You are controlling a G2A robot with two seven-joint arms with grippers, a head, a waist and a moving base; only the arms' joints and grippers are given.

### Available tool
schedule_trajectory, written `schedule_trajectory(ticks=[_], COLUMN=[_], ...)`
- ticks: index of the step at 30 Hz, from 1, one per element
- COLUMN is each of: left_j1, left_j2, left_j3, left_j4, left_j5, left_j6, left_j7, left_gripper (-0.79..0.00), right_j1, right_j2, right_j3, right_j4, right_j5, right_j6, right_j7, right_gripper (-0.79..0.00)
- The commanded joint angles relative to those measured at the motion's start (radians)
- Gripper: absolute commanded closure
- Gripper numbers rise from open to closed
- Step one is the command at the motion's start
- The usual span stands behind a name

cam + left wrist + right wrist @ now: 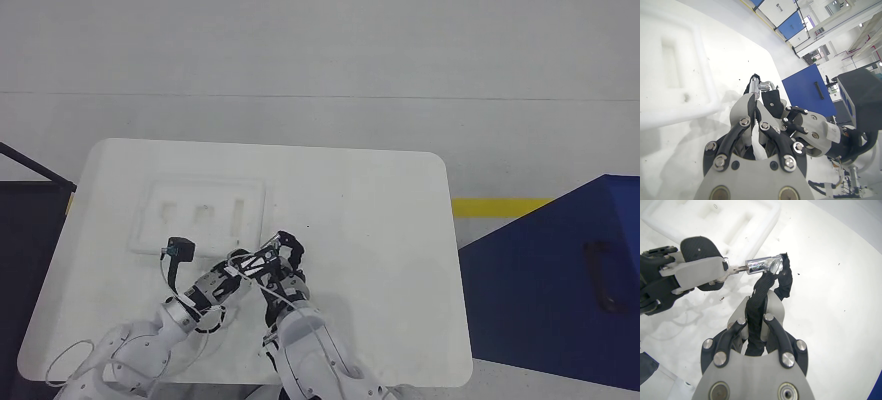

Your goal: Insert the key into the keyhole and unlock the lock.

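— Where is the small silver key (736, 268) to be found?

— It is gripped by its head in the left gripper (724, 269), whose padded fingers are clenched on it. The blade is pointed to the right and its tip is entered into the end face of the shiny chrome cylinder lock (756, 265). How deep it is seated cannot be told.

— And how is the lock itself held?

— It is held clear of the white table (380, 200), over the near middle of the tabletop. A black woven strap (758, 289) is attached to the lock, and this strap is pinched between the closed fingers of the right gripper (761, 301). The cylinder is carried at the strap's upper end, lying roughly level. A bent chrome shackle (775, 266) is seen at the end turned away from the key.

— What else is laid on the table?

— A white foam tray (262, 200) with three shallow recesses is set on the left half, just far and left of the two grippers. Small dark specks (798, 273) are scattered over the tabletop to the right of the lock.
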Motion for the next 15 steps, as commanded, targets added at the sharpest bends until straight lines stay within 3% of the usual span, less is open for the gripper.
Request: schedule_trajectory(ticks=[1, 6, 9, 15], left_j1=[0.0, -0.007, 0.013, 0.062], left_j2=[0.0, 0.0, -0.006, -0.019], left_j3=[0.0, -0.007, 0.002, 0.046], left_j4=[0.001, -0.003, -0.029, -0.021], left_j5=[0.0, 0.025, 0.302, 0.612], left_j6=[0.0, 0.004, 0.014, 0.037], left_j7=[0.0, 0.017, 0.207, 0.484], left_gripper=[0.0, 0.0, 0.0, 0.0], right_j1=[0.0, -0.023, -0.041, -0.066], right_j2=[0.0, 0.006, 0.013, 0.024], right_j3=[0.0, 0.025, 0.042, 0.059], right_j4=[0.0, -0.016, -0.046, -0.073], right_j5=[-0.001, 0.005, 0.002, 0.021], right_j6=[0.001, -0.023, -0.03, -0.046], right_j7=[0.0, -0.036, -0.043, -0.064], right_gripper=[0.0, 0.0, 0.0, 0.0])
